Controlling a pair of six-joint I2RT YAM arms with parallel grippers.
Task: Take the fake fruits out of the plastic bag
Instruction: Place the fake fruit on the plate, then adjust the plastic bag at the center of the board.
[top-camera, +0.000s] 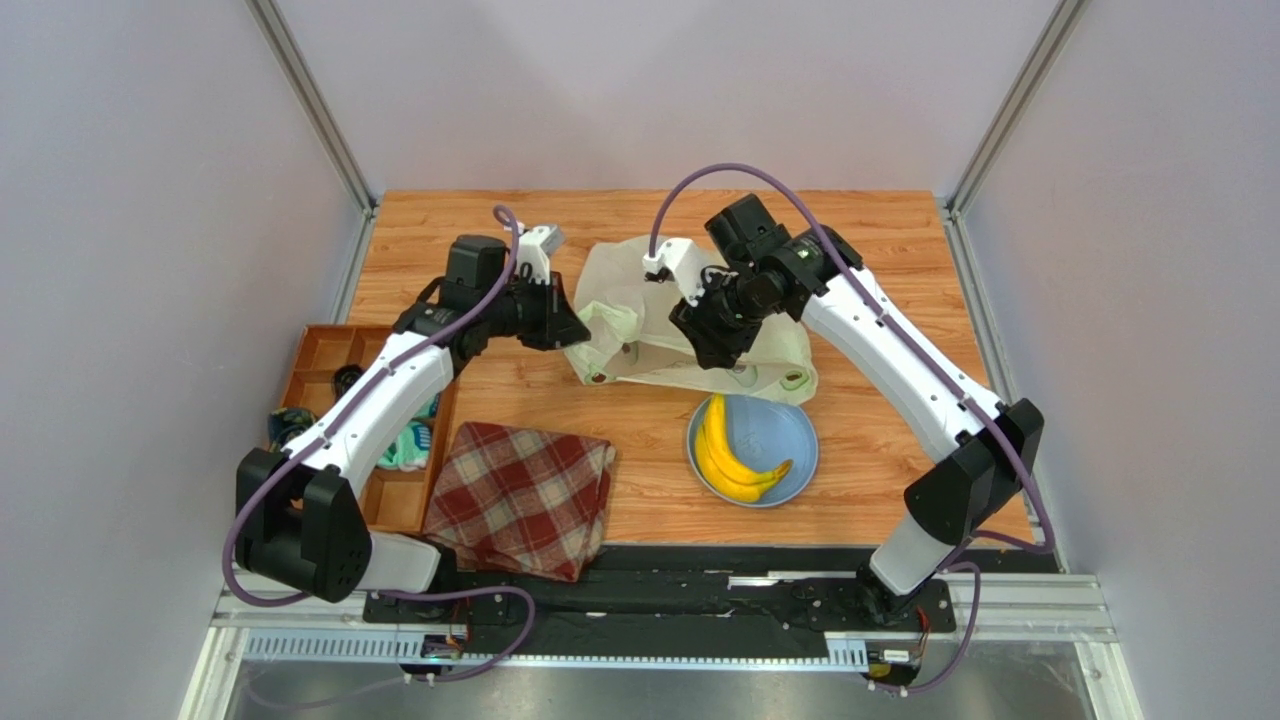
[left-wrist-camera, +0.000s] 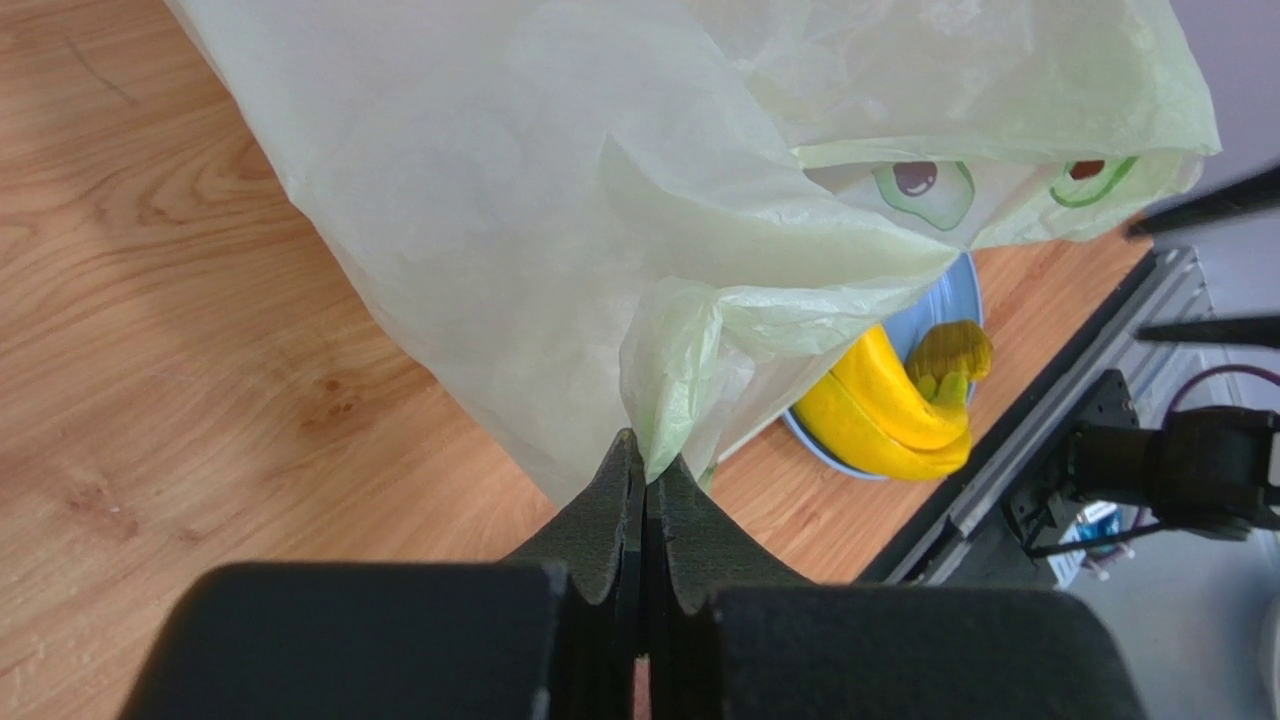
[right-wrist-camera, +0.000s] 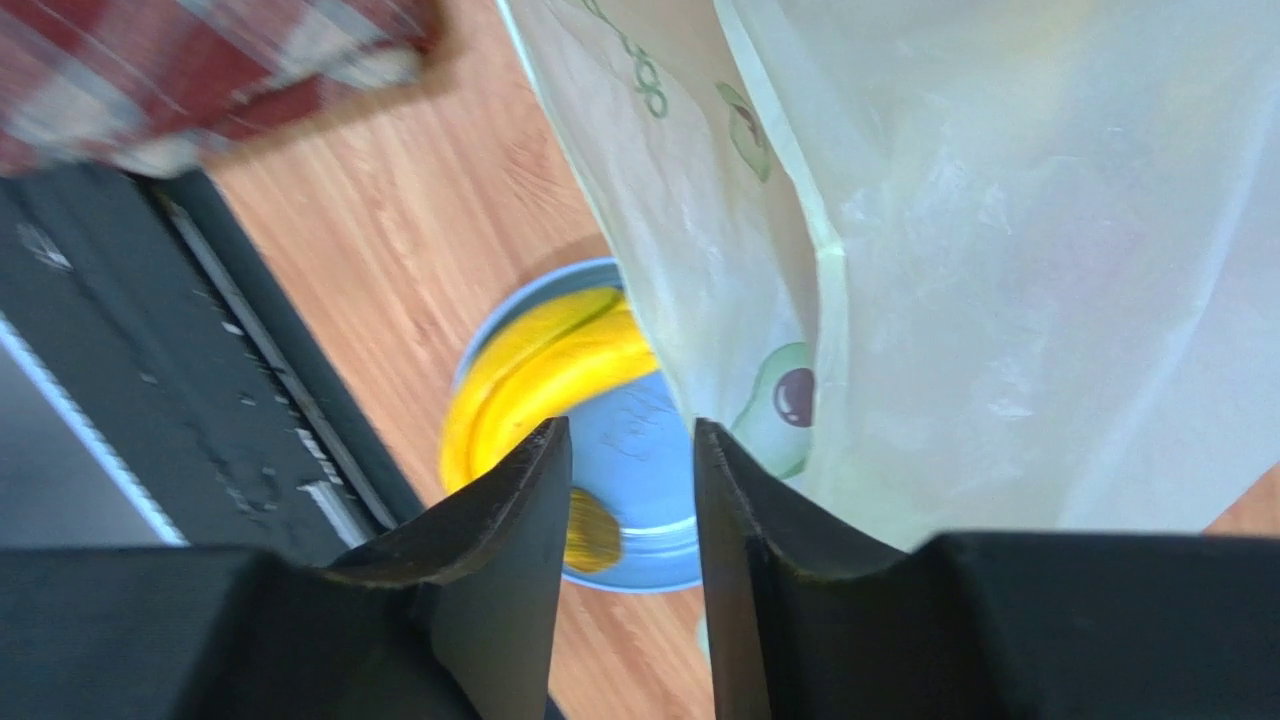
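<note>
The pale yellow-green plastic bag (top-camera: 661, 315) lies mid-table, lifted at its left edge. My left gripper (top-camera: 568, 327) is shut on a fold of the bag (left-wrist-camera: 676, 345); the pinch shows in the left wrist view (left-wrist-camera: 646, 458). My right gripper (top-camera: 703, 342) is open and empty above the bag's middle, its jaws (right-wrist-camera: 631, 450) apart beside the bag (right-wrist-camera: 1022, 255). The yellow banana bunch (top-camera: 732, 450) lies on the blue plate (top-camera: 793, 428), also seen in the left wrist view (left-wrist-camera: 887, 405) and the right wrist view (right-wrist-camera: 541, 375). The red, green and purple fruits are hidden.
A red plaid cloth (top-camera: 520, 495) lies at the front left. A brown tray (top-camera: 323, 368) with small items stands at the left edge. A black rail (top-camera: 706, 570) runs along the front of the table.
</note>
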